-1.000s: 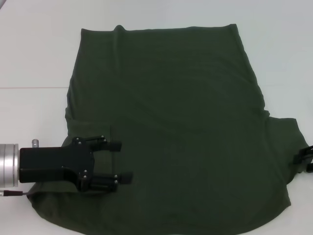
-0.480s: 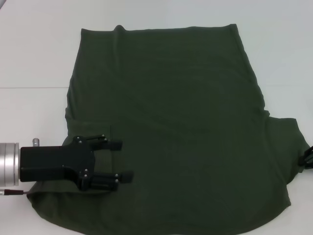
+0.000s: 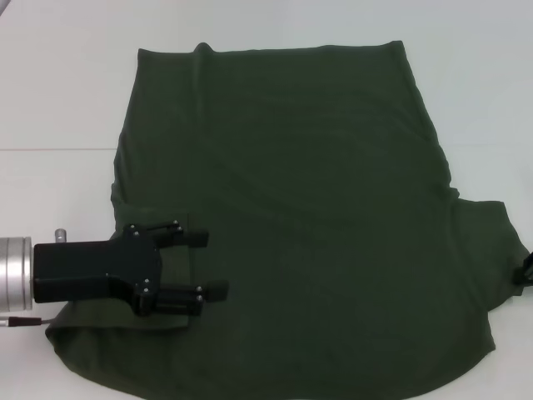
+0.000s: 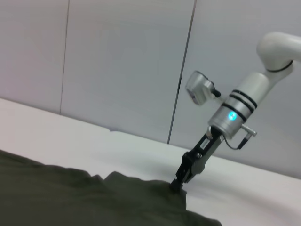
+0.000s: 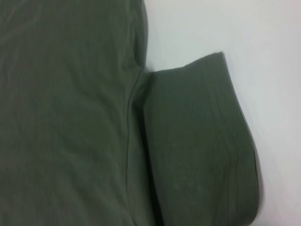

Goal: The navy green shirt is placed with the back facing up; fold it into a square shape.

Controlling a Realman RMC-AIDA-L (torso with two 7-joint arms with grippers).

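One sleeve looks tucked in. The navy green shirt point(image 3: 291, 217) lies flat on the white table point(image 3: 58, 92). The left hand point(image 3: 200, 265) hovers open over it, holding nothing. The right hand point(image 4: 178, 182) touches the other sleeve; I cannot tell its grip. Most folding is left.

Plain dark olive-green shirt point(image 3: 291, 208) with no print showing, white bench point(image 3: 58, 92), black left claw point(image 3: 215, 264) on a silver wrist, white-and-silver right arm point(image 4: 244, 101) with black bands and a cyan light
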